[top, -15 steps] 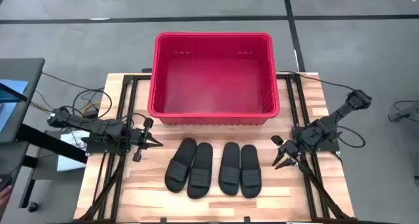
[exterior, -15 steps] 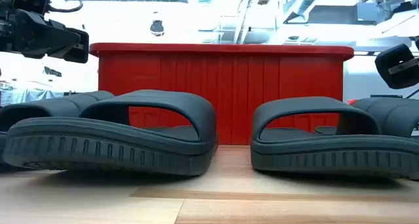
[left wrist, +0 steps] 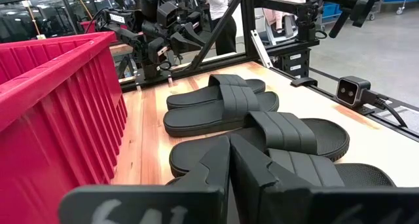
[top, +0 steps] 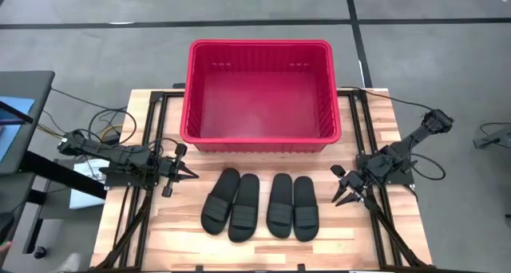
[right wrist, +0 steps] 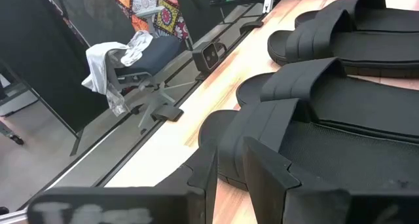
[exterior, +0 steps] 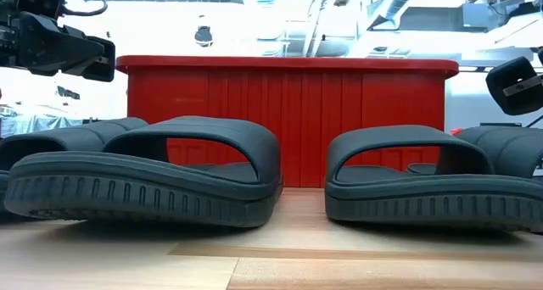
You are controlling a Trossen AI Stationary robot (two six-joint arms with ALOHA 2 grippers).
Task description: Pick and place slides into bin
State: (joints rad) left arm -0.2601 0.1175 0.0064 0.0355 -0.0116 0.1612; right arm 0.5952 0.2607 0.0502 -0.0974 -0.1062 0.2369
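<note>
Four black slides (top: 219, 201) (top: 243, 207) (top: 279, 205) (top: 305, 208) lie side by side, soles down, on the wooden table near its front edge. They also fill the low view (exterior: 153, 175). The red bin (top: 259, 89) stands behind them at the table's far side, with nothing inside. My left gripper (top: 194, 176) hovers left of the slides with its fingers shut and points toward them; its own view (left wrist: 230, 142) shows the same. My right gripper (top: 343, 199) hovers right of the slides, open by a narrow gap (right wrist: 229, 149). Neither touches anything.
Black frame rails (top: 148, 145) run along the table's left and right sides under the arms. A small camera block (left wrist: 350, 90) sits at the table's near edge. Cables (top: 104, 125) lie off the table's left side. Bare wood lies between the slides and the bin.
</note>
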